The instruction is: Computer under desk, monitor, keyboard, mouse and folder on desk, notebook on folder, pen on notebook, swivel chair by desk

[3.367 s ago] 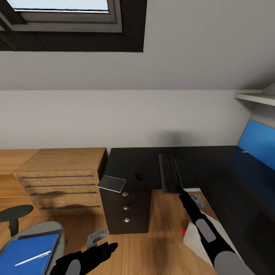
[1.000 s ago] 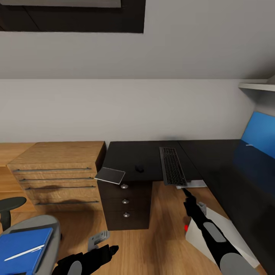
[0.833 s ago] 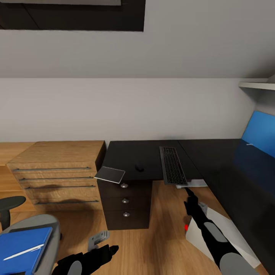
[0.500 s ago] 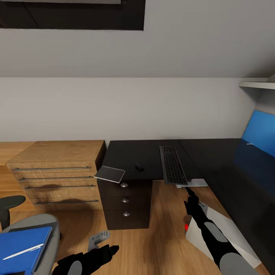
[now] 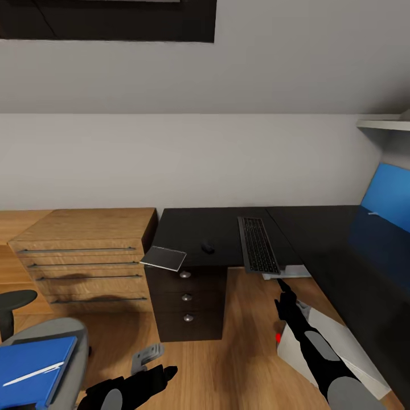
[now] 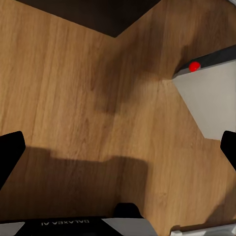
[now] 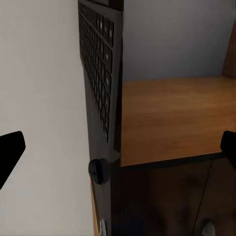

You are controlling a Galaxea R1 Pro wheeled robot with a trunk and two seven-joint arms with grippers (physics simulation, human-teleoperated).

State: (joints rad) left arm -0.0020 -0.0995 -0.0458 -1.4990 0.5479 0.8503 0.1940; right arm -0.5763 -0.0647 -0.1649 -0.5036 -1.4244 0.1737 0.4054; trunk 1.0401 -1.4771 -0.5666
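Black desk [image 5: 199, 230] w/ keyboard [image 5: 259, 245], mouse [image 5: 208, 247] — both end effectors apart, empty.

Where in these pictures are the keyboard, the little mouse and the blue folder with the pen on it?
keyboard [image 5: 259, 245]: head view, middle of its key field.
mouse [image 5: 208, 247]: head view, its rounded top, on the desk.
folder [image 5: 31, 367]: head view, its blue cover, on the chair seat.

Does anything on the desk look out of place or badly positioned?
Yes. The notebook lies tilted on the desk's front left corner, hanging over the edge. The keyboard also sticks out past the front edge. The mouse sits apart from the keyboard.
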